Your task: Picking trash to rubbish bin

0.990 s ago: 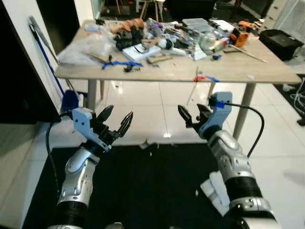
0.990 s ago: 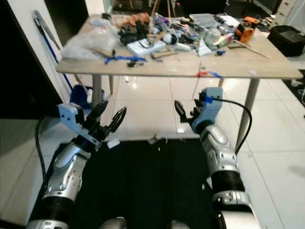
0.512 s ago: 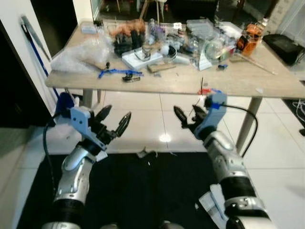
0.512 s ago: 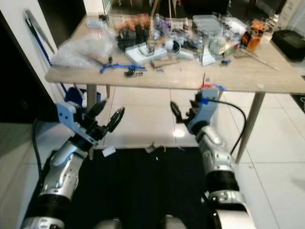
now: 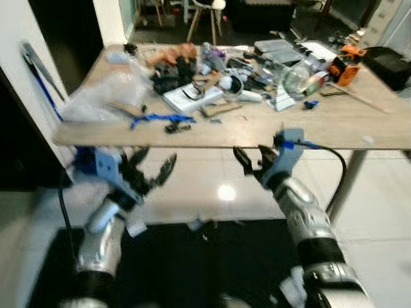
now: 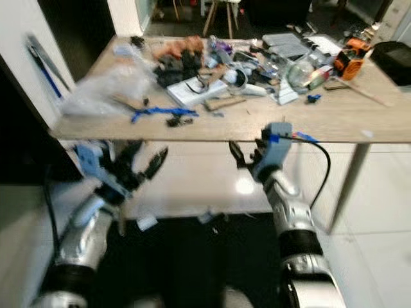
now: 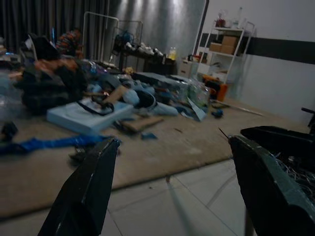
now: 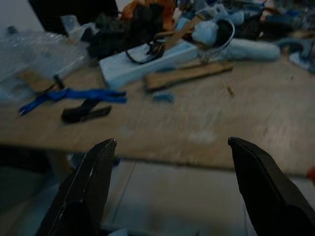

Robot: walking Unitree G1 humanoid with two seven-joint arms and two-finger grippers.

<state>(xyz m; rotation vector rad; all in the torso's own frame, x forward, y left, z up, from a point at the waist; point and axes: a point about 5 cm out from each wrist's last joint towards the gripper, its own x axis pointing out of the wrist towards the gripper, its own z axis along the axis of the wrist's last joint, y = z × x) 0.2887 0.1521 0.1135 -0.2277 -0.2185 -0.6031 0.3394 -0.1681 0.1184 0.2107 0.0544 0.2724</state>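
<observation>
A: What is taking up most of the scene?

B: A wooden table (image 5: pixel 257 128) is standing on the pale tiled floor (image 5: pixel 199 176), and clutter is covering its far half. A dark mat (image 6: pixel 192 256) is lying on the floor near the robot.

A: And the arms?

B: Both are reaching forward toward the table's near edge, a little higher than its top. The left gripper (image 5: pixel 149 168) is hanging with its fingers spread and nothing between them; the right gripper (image 5: pixel 252 158) is likewise spread wide and empty, just in front of the table edge.

A: Where is the trash sitting?

B: Small white scraps (image 6: pixel 207 217) are lying on the floor at the mat's far edge, between the two arms and well below both grippers. Another white scrap (image 6: pixel 147 222) is lying near the left arm.

A: Anything smaller on the tabletop?

B: A white block (image 8: pixel 147 59), a blue strap (image 8: pixel 74 96) and a crumpled clear bag (image 5: pixel 106 96) are lying there.
</observation>
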